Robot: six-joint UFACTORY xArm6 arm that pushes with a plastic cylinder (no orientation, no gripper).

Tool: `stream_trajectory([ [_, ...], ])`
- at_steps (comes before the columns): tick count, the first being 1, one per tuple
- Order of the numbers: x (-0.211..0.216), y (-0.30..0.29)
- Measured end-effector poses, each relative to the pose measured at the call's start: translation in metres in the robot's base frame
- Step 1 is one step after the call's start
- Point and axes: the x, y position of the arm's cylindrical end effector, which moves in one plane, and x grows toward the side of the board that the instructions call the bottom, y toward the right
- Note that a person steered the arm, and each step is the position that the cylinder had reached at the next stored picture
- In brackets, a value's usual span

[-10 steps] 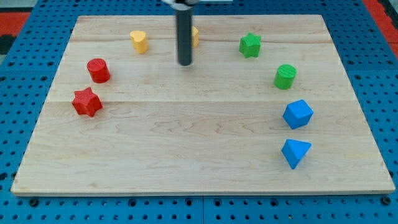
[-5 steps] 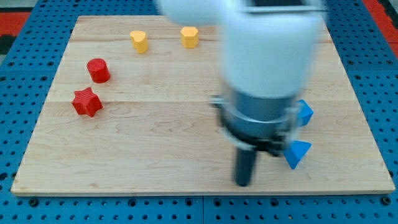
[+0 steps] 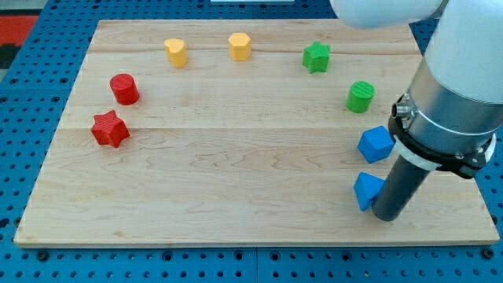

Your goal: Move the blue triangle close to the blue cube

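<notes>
Blue triangle point(image 3: 365, 190) touching my tip point(image 3: 386, 218) on view's left, nothing grasped

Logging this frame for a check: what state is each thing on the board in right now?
My tip: down on the board, against the blue triangle's right side.
Blue triangle: partly hidden by the rod, just below the blue cube.
Blue cube: sitting free, untouched.
Green cylinder: upright.
Red cylinder: upright.

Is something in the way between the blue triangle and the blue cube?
No. Only bare board lies between the blue triangle and the blue cube just above it. My tip is already right beside the triangle, at its lower right.
</notes>
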Motion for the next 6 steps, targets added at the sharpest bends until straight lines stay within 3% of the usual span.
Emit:
stream_trajectory([
  [6,-0.041,-0.007],
])
